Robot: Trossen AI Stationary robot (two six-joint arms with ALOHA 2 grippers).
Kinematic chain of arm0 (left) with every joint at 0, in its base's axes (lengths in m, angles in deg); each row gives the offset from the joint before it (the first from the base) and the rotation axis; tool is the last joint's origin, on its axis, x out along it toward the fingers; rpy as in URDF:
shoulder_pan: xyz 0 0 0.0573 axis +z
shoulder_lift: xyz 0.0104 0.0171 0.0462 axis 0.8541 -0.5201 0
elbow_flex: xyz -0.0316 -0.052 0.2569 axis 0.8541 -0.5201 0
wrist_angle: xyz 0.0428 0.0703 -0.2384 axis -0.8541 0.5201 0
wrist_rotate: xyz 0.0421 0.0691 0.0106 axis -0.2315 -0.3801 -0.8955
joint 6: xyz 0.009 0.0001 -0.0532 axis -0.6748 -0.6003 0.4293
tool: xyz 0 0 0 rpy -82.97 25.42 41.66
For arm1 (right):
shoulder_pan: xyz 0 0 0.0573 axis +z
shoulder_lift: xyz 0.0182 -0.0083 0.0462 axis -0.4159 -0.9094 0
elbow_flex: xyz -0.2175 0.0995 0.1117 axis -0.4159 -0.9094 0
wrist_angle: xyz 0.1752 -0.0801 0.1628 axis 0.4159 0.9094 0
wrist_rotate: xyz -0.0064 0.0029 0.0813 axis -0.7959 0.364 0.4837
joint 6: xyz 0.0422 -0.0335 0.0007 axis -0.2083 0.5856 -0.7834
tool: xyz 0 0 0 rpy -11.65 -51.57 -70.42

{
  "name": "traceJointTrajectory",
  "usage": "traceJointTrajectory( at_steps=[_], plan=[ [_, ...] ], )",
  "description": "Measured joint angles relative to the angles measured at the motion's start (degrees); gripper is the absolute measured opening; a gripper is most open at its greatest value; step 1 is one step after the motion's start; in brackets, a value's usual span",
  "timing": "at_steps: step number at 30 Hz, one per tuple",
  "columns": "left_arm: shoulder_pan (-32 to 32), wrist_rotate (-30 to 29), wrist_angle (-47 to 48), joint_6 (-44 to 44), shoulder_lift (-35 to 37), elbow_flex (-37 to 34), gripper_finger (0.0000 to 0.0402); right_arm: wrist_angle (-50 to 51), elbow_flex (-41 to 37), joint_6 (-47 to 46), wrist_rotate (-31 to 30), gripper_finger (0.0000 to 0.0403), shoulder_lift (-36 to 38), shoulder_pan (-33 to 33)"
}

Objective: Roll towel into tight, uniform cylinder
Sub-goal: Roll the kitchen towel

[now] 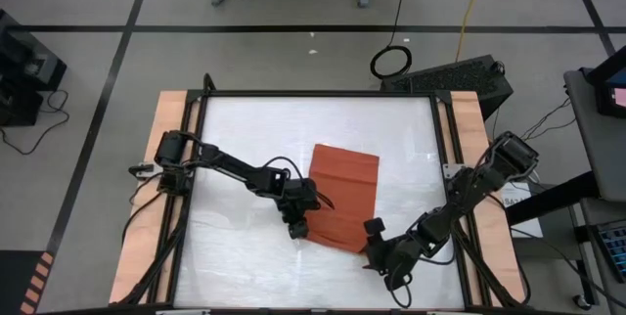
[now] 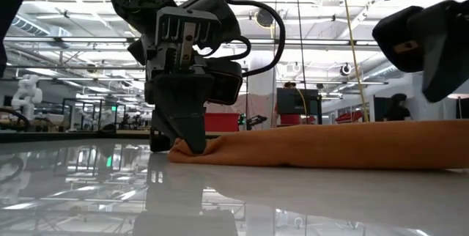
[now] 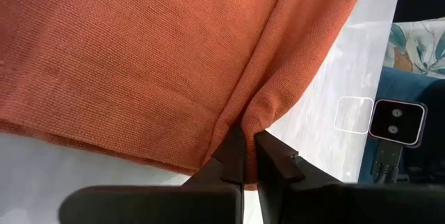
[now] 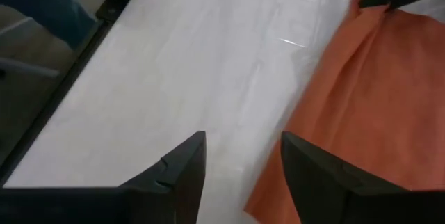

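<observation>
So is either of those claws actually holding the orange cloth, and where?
Yes. The left gripper is shut on the towel, pinching a bunched fold at its near-left corner. The right gripper is open beside the towel's other near corner, holding nothing.

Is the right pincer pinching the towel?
No, the right pincer is open, its fingers apart above the white table beside the towel.

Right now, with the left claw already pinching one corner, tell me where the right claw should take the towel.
Take the towel at its near right corner, beside the open right claw, coming in low from the table's near edge. The left claw holds the matching near corner, and the cloth lies flat.
</observation>
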Motion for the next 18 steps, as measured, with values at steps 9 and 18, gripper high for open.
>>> traceJointTrajectory(
  at_steps=[9,18],
  plan=[
    [0.15,0.63,-0.04,0.12,-0.01,0.00,0.0016,0.57,0.00,0.61,0.33,0.0160,0.00,0.91],
    [0.15,0.75,-0.13,0.08,-0.01,0.00,0.0016,2.32,0.00,0.63,0.35,0.0160,-2.46,-0.19]
  ],
)
